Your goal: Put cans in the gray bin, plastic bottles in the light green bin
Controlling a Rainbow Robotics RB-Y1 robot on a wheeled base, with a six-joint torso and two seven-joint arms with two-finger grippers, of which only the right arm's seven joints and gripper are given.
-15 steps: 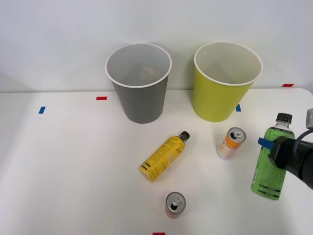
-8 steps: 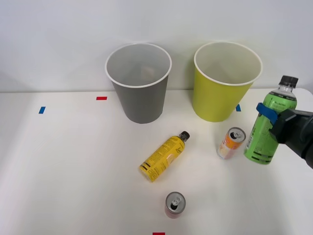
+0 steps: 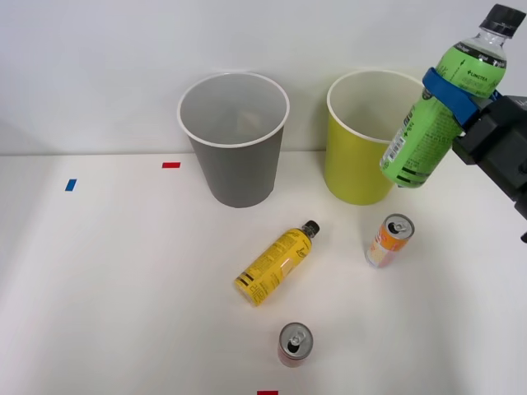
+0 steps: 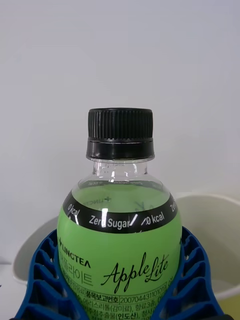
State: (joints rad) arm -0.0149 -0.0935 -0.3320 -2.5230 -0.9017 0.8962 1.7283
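Right arm raised at the front view's right, end effector (image 3: 451, 92) clamped, wrist tilted.

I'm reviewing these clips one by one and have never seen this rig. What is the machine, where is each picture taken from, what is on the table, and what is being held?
It is a two-armed robot on wheels. The front view looks down from above its arms; the other picture comes from a camera on the right wrist. The right gripper, with blue ribbed fingers, holds the green bottle in the air, tilted, beside the light green bin. The wrist view shows that bottle up close, between the fingers. On the white table stand the gray bin, the orange-and-white can and the red can; the yellow bottle lies on its side.
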